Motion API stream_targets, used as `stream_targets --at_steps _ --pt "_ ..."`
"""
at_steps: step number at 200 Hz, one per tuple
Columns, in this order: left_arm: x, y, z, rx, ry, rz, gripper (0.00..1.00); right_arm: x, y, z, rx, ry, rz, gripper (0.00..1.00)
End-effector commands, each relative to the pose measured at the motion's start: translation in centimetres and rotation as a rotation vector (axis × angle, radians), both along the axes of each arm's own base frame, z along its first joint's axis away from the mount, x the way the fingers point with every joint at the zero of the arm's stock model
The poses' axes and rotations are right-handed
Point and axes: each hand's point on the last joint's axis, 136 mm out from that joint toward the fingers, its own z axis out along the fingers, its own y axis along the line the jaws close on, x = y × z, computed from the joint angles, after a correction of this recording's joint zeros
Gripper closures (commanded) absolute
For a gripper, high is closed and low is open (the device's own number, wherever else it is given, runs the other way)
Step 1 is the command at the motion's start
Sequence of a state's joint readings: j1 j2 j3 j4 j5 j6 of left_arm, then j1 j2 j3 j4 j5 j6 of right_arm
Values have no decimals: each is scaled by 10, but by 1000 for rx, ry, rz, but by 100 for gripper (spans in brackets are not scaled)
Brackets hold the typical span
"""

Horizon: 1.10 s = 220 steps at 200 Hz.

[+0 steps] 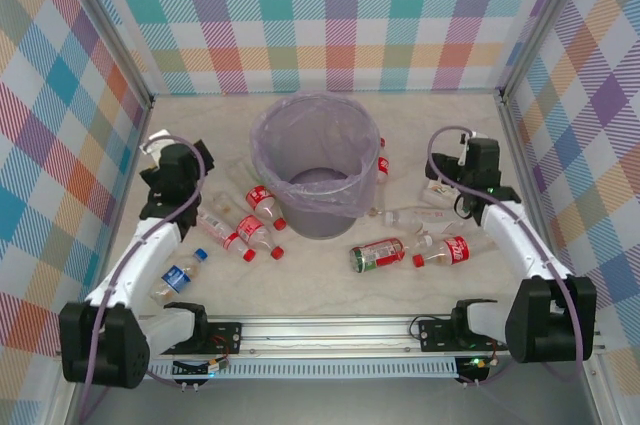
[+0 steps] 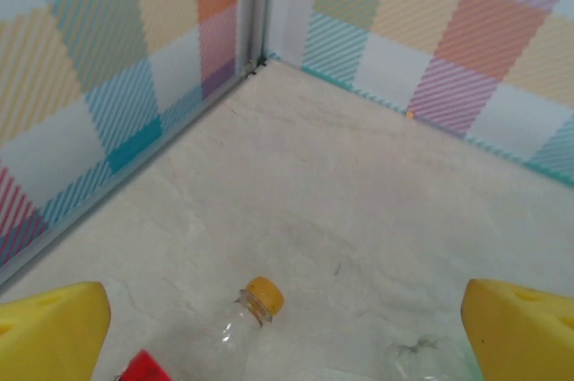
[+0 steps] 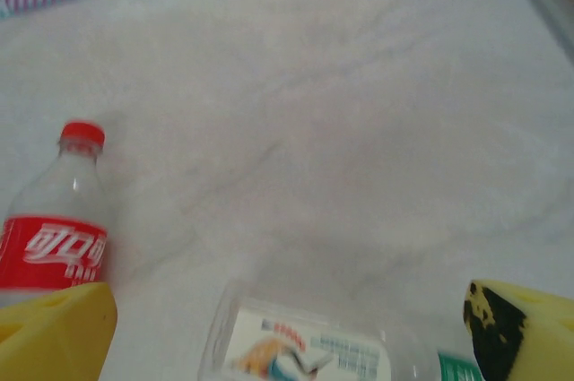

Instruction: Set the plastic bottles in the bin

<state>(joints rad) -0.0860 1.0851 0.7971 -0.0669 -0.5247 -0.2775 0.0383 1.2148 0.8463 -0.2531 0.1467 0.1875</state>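
The grey bin (image 1: 322,213), lined with a lilac bag, stands mid-table. Plastic bottles lie around it: three red-labelled ones (image 1: 258,233) and a blue-labelled one (image 1: 180,275) at left, a green-capped one (image 1: 377,255) and two red-labelled ones (image 1: 444,250) at right. My left gripper (image 1: 185,175) is open above an orange-capped clear bottle (image 2: 235,325), its yellow fingertips (image 2: 54,332) wide apart. My right gripper (image 1: 447,181) is open over a white-labelled clear bottle (image 3: 305,354). A red-capped bottle (image 3: 58,238) lies to its left, beside the bin.
Checked walls close the table on three sides, with the back left corner (image 2: 256,63) ahead of the left gripper. A clear bottle (image 1: 410,215) lies between the bin and the right arm. The rail (image 1: 330,330) with both arm bases runs along the near edge.
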Motion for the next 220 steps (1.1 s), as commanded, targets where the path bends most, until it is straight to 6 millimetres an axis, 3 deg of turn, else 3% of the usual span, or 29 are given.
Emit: stream_targets --at_steps 1,16,42,71,91,137,153,194,220 --pt "-37 0 -10 -103 169 34 0 -57 11 -28 48 352 59 1" --pt "-39 -17 9 -181 148 -47 0 -58 25 -17 106 377 117 1" --pt "-42 -53 33 -348 105 -208 2 -37 75 5 365 283 238 1" --pt "-40 -105 50 -563 80 -439 2 -18 116 -4 453 324 289 3" --pt "-42 -128 66 -633 52 -541 3 -5 139 -10 495 334 323 8" --pt "-49 -161 105 -678 -28 -708 2 31 144 -33 505 355 284 24" --pt "-51 -171 115 -706 -39 -766 1 43 151 -39 535 368 287 25" --pt "-42 -190 96 -699 35 -787 2 58 167 -56 559 402 303 18" --pt "-46 -203 93 -703 40 -812 11 64 165 -72 537 429 279 18"
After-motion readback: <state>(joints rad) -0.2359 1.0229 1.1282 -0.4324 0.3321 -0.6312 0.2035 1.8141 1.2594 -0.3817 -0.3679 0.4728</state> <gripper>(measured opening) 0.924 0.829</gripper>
